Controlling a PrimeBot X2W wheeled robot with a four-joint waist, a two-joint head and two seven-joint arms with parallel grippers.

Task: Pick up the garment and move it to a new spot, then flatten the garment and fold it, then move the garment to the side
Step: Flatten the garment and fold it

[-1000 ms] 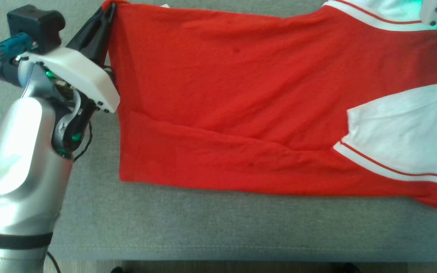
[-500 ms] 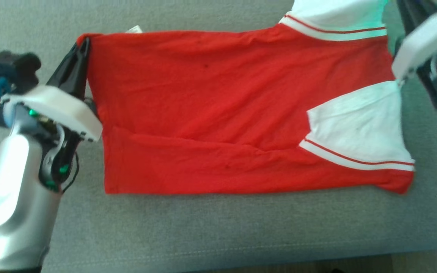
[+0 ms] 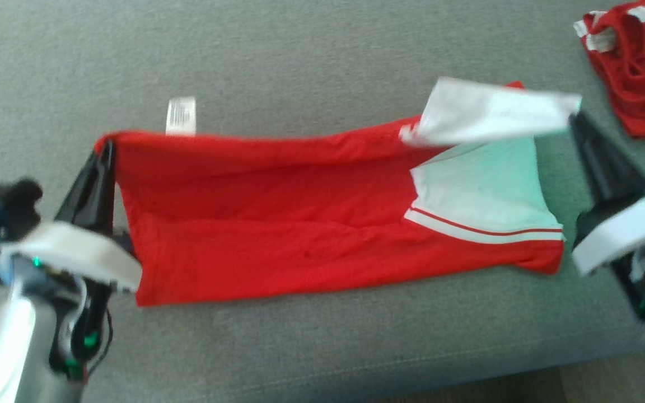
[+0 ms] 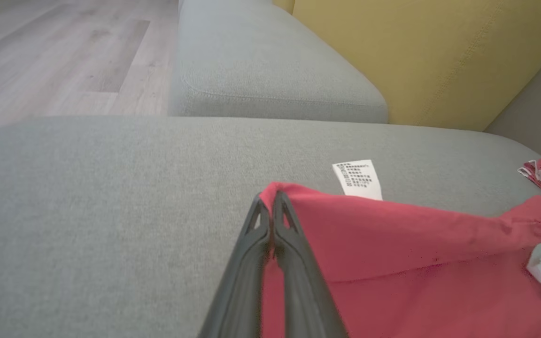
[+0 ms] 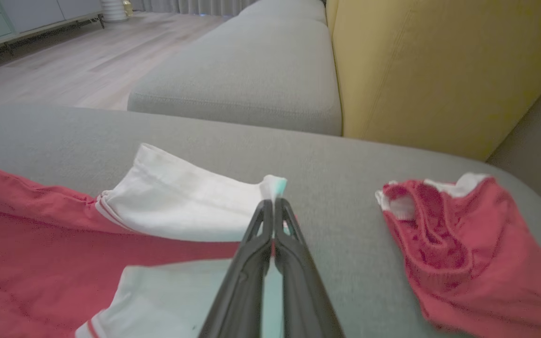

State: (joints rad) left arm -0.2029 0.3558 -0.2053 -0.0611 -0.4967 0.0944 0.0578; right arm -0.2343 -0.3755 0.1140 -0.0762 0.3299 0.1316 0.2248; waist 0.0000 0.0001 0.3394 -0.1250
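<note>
A grey seat cushion (image 3: pixel 300 56) carries the whole scene. The wrist views show a yellow backrest (image 4: pixel 439 56) rising along its far edge, a second grey cushion (image 4: pixel 261 70) beyond it and pale wooden floor (image 4: pixel 64 47) at the side.

The garment (image 3: pixel 277 224), a red shirt with white sleeves trimmed in red stripes, stretches lengthwise across the middle of the cushion, parallel to its front edge. Its near hem lies flat on the fabric, a short way in from that edge. Its far edge is drawn taut between the two grippers. One white sleeve (image 3: pixel 485 112) stands out at the right end, above the other sleeve, which rests on the red body.

A second red garment (image 3: pixel 636 73) with white trim lies crumpled near the far right corner of the cushion, apart from the first.

The left gripper (image 3: pixel 107 148) is at the garment's far left corner, fingers pressed together and clamped on a pinch of red cloth, as the left wrist view shows (image 4: pixel 270 199). The right gripper (image 3: pixel 574 117) is at the right end, fingers likewise together and clamped on the tip of the raised white sleeve (image 5: pixel 274 204).

A white care label (image 3: pixel 181 116) with printed lines projects from the far edge, just beside the left gripper.
</note>
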